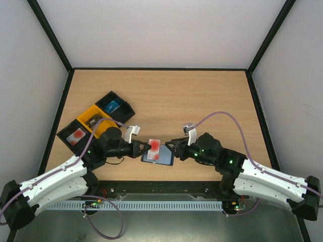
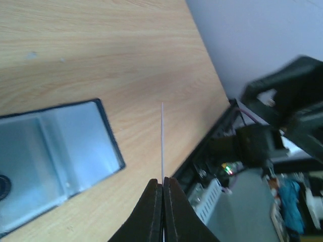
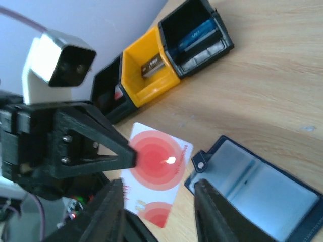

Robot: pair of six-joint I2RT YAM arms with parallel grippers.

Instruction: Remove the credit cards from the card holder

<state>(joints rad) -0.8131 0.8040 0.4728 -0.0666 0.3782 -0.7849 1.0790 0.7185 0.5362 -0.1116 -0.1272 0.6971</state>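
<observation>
Right wrist view: your left claw [image 3: 132, 159] is pinching the red-and-white credit card [image 3: 157, 174] by one edge, lifted clear of the open navy card holder [image 3: 262, 189], which lies flat on the worktop [image 3: 267, 85]. Your right claw [image 3: 161, 214] is spread and grips nothing. Extraction appears to be under way, and the visible slots look empty. Next, bring your right claw to the card and close it there beside the left claw, keeping the pinch firm.

We see a table [image 1: 192, 96] of pale matt wood grain. The card holder [image 3: 262, 189] has shiny clear pockets; beside it, the red card [image 3: 156, 169] is glossy plastic, catching glare.
</observation>
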